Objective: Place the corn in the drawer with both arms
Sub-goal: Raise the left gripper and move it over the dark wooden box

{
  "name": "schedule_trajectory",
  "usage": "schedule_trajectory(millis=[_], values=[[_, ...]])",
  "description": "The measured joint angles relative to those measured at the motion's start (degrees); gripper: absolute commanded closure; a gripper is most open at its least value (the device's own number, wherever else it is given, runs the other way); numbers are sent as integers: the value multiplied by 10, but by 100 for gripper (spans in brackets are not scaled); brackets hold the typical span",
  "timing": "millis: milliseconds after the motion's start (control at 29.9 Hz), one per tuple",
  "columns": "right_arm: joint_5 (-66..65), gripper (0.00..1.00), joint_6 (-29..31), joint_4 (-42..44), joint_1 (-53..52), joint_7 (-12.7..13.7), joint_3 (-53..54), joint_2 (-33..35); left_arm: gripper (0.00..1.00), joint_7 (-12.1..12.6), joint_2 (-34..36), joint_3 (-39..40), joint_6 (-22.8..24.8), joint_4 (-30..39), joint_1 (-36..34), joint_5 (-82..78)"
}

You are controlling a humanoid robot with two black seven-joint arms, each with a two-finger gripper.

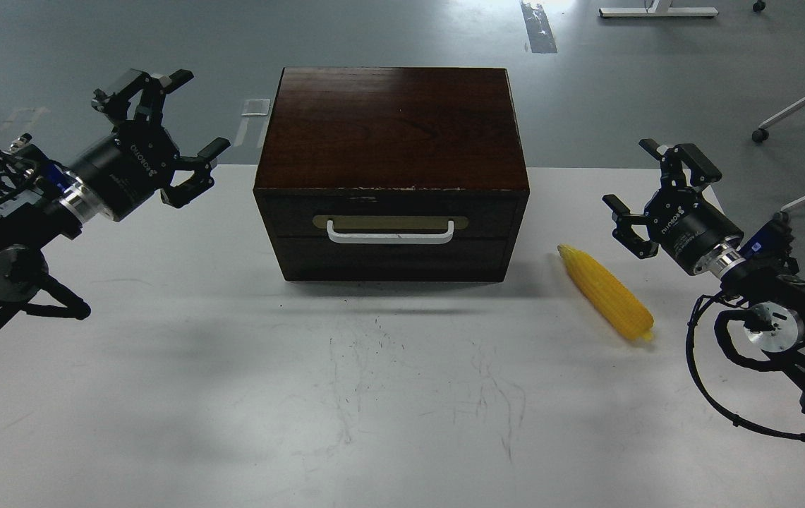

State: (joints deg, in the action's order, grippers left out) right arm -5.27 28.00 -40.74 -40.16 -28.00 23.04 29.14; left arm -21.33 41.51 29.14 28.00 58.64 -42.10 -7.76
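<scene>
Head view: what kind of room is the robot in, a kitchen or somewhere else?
Probably a lab or workshop, not a kitchen: a scuffed white table on a bare grey floor, with the wheeled legs of an office chair nearby.

Black cabled arms [14, 233], silver wrist rings

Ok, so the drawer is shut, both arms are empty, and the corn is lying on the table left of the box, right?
Not quite: the head view shows the corn right of the box, near the right gripper. The drawer is shut, and both the right and the left gripper have open, empty fingers.
</scene>
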Motion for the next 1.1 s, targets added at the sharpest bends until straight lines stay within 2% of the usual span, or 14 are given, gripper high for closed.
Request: schedule_trajectory(millis=[434,568,735,802,902,1103], values=[[0,0,0,0,0,0,2,2,1,-4,10,4,0,-4,10,0],[1,0,0,1,0,0,2,4,1,-16,24,4,0,-6,-5,-17],[1,0,0,2,-5,0,2,8,1,-30,32,4,0,2,-67,-152],[1,0,0,3,-6,0,4,8,1,-50,30,4,0,14,-103,-241],[1,0,0,3,-7,0,9,8,1,-64,22,5,0,48,-153,-343],[1,0,0,4,-7,0,10,10,1,-67,-15,3,0,152,-214,-559]])
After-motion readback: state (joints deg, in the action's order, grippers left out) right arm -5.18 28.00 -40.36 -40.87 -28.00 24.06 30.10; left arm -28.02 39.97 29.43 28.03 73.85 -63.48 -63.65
